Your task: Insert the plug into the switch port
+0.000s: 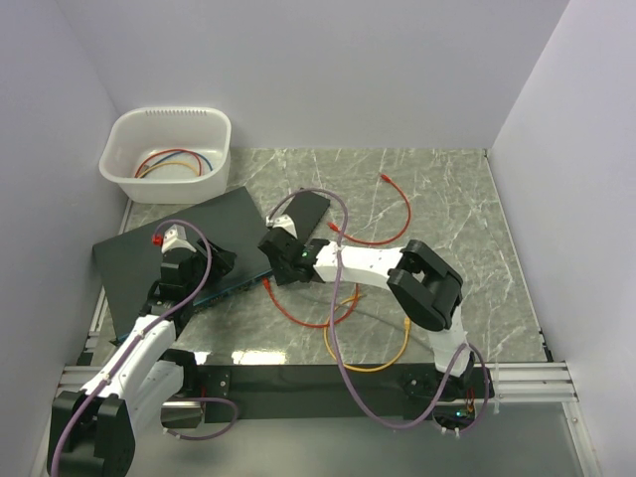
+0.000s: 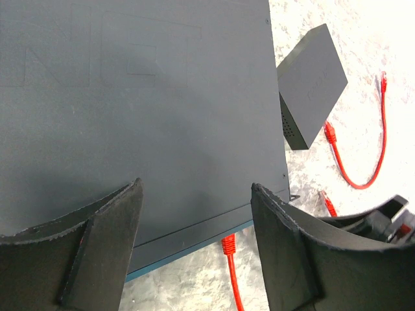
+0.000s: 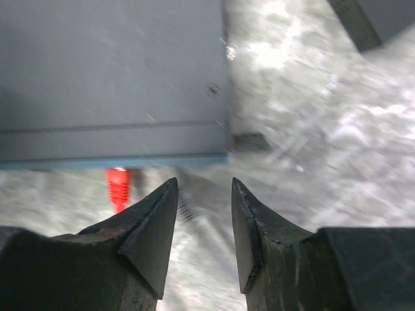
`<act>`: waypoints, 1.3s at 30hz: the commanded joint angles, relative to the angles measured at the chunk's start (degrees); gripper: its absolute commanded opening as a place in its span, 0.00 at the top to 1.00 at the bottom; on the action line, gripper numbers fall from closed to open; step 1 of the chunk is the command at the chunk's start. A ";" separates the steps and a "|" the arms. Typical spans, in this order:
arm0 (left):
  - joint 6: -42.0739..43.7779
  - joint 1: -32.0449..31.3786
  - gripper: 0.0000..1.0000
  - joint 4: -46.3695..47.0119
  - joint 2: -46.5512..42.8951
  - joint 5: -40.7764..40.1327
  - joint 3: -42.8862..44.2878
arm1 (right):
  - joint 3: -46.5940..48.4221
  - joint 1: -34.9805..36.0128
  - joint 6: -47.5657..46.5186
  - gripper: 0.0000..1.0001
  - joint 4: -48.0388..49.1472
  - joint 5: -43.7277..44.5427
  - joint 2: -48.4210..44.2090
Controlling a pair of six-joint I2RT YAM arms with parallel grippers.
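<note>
The black switch (image 1: 179, 243) lies at the left, its teal front face (image 2: 188, 254) toward the arms. The red plug (image 2: 227, 245) stands against that face near its right end; its clear tip is hidden, seemingly inside a port. It also shows in the right wrist view (image 3: 117, 184) and the top view (image 1: 269, 283). The ports themselves are out of sight. My left gripper (image 2: 194, 188) is open and empty above the switch's front edge. My right gripper (image 3: 204, 188) is open and empty, just right of the plug, near the switch's right corner (image 3: 224, 152).
A small black box (image 2: 311, 84) lies right of the switch. A second red cable (image 1: 397, 214) lies behind my right arm, and an orange-yellow cable (image 1: 388, 353) in front of it. A white basin (image 1: 214, 134) holding cables stands at the back left. Walls close in on both sides.
</note>
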 commanded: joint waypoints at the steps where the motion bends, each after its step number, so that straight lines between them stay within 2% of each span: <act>1: 0.73 0.34 0.27 1.76 -0.53 0.91 -0.47 | -1.78 1.50 -2.67 0.53 2.10 5.58 -4.54; 11: 0.73 0.34 0.27 2.02 0.17 0.91 -0.29 | -4.15 3.79 -5.40 0.50 3.51 7.77 -5.59; 18: 0.82 0.34 0.28 2.11 0.44 1.09 -0.20 | -10.46 3.18 -7.49 0.45 9.55 10.95 -13.23; 23: 0.73 0.34 0.28 2.20 0.44 1.00 -0.20 | -15.04 2.82 -14.61 0.45 16.15 0.24 -19.13; 30: 0.73 0.34 0.28 2.28 0.26 1.18 -0.29 | -14.35 3.00 -16.99 0.46 15.99 -8.64 -15.10; 39: 0.73 0.34 0.28 2.20 0.18 1.18 -0.38 | -14.08 3.44 -18.93 0.46 15.02 -9.97 -12.19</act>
